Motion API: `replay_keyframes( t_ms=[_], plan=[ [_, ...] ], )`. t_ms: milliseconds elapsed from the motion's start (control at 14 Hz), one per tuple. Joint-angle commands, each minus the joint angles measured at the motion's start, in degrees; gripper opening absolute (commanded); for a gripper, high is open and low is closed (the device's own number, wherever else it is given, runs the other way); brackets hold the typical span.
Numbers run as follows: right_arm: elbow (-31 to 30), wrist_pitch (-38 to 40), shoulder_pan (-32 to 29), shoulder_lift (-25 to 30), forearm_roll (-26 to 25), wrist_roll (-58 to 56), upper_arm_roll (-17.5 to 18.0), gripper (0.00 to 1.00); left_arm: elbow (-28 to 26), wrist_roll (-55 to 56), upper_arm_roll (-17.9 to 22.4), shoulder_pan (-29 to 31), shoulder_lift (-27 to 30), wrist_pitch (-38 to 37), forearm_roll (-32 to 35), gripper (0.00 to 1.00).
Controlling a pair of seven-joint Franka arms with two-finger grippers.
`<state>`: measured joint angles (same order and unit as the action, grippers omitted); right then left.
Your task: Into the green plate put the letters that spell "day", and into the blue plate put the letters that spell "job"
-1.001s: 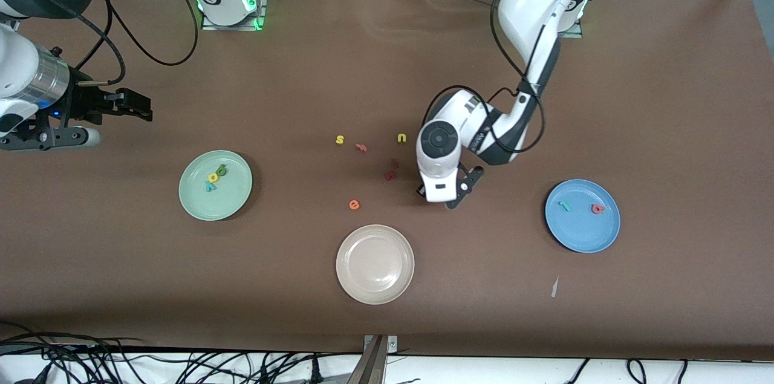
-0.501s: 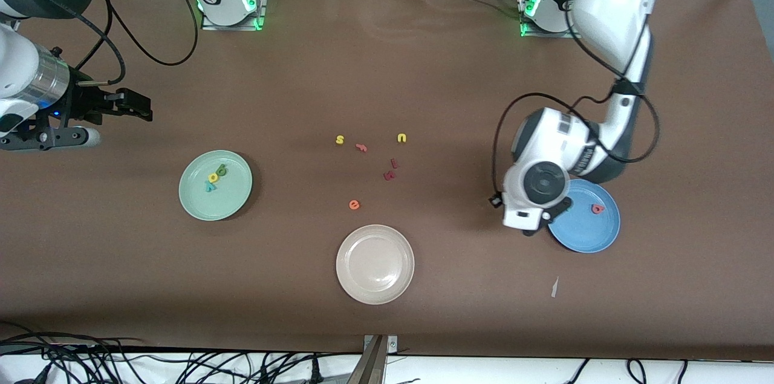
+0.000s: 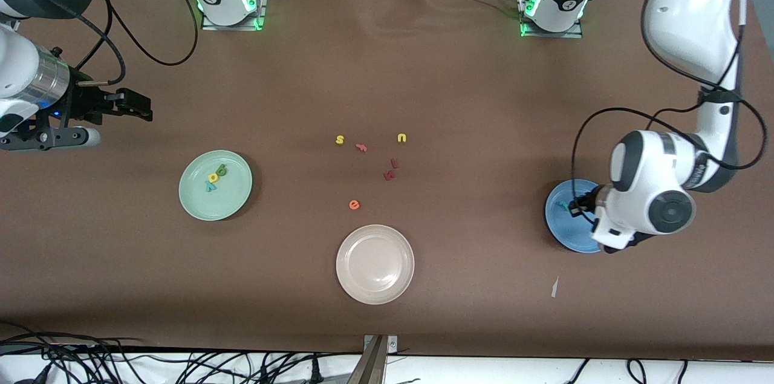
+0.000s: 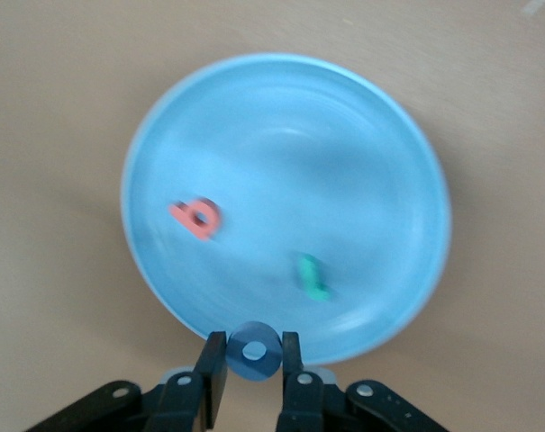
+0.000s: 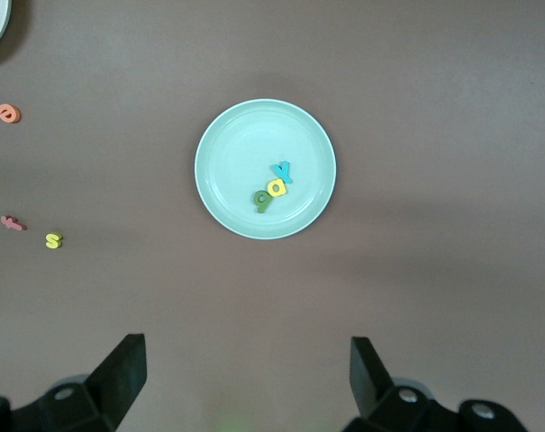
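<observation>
The blue plate point(image 3: 559, 225) lies toward the left arm's end of the table. On it are the teal j point(image 4: 313, 278) and the salmon b point(image 4: 196, 217). The front view shows the j point(image 3: 564, 206), while the arm hides the b there. My left gripper point(image 4: 251, 373) is shut on the blue ring o point(image 4: 253, 351), over the rim of the blue plate point(image 4: 286, 126). The green plate point(image 3: 234, 198) holds the green d point(image 3: 222, 170), yellow a point(image 3: 213, 178) and teal y point(image 3: 209, 187). My right gripper point(image 5: 247, 364) waits open, high above the table beside the green plate point(image 5: 240, 144).
A beige plate point(image 3: 375, 263) lies nearest the front camera, mid-table. Loose letters sit in the middle: yellow s point(image 3: 340, 139), yellow u point(image 3: 401, 138), a salmon letter point(image 3: 361, 147), dark red letters point(image 3: 391, 170) and an orange e point(image 3: 354, 205). A pale scrap point(image 3: 554, 287) lies near the blue plate.
The left arm swung from beside the loose letters in the middle across to the blue plate, carrying the blue o. The right arm stayed still.
</observation>
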<state>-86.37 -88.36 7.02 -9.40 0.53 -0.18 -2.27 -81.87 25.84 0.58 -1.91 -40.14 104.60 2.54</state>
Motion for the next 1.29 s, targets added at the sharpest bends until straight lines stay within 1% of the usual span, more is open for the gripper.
replay_keyframes(
  t_ms=[0, 286, 429, 501, 715, 787, 858, 930, 1001, 1073, 1216],
  plan=[
    [-0.47, 0.12, 0.01, 0.43, 1.05, 0.26, -0.02, 1.0, -2.15, -3.77, -0.84, 2.17, 1.99, 0.78, 0.98, 1.0],
    [-0.73, 0.03, 0.01, 0.43, 1.05, 0.26, -0.02, 1.0, -1.71, -4.74, -0.58, 4.36, 4.18, 0.43, 1.24, 1.0],
    [-0.73, -0.05, -0.07, 0.43, 1.05, 0.26, -0.02, 1.0, -1.62, -8.67, -0.67, 6.56, 5.59, 0.25, 0.98, 1.0],
    [-0.73, -0.05, -0.07, 0.43, 1.05, 0.26, -0.02, 1.0, -1.71, -10.87, -0.67, 7.44, 6.47, -0.53, 0.89, 1.0],
    [-0.73, -0.14, 0.01, 0.43, 1.05, 0.26, -0.02, 1.0, -1.89, -14.75, -0.93, 8.93, 10.85, -6.5, 1.24, 1.0],
    [-0.73, -0.23, -0.07, 0.43, 1.05, 0.09, -0.02, 1.0, -2.58, -15.89, -0.93, 9.46, 12.44, -6.95, 0.72, 1.0],
    [-0.73, -0.14, -0.07, 0.43, 1.05, 0.09, -0.02, 1.0, -3.55, -17.47, -0.84, 9.82, 14.71, -8.0, 0.63, 1.0],
    [-0.73, -0.14, -0.07, 0.43, 1.05, 0.09, -0.02, 1.0, -5.47, -18.88, -0.84, 10.17, 18.57, -8.88, 0.54, 1.0],
    [-0.73, -0.23, -0.07, 0.43, 1.05, 0.09, -0.02, 1.0, -9.49, -19.16, -0.84, 11.13, 23.13, -8.1, -0.07, 1.0],
    [-0.73, -0.23, -0.07, 0.35, 1.05, 0.0, -0.02, 1.0, -11.71, -19.59, -0.84, 12.27, 26.65, -7.84, -1.56, 1.0],
    [-0.73, -0.23, -0.07, 0.43, 1.05, 0.0, -0.02, 1.0, -14.79, -25.45, -0.84, 13.42, 32.02, -8.36, -2.1, 1.0]
  ],
)
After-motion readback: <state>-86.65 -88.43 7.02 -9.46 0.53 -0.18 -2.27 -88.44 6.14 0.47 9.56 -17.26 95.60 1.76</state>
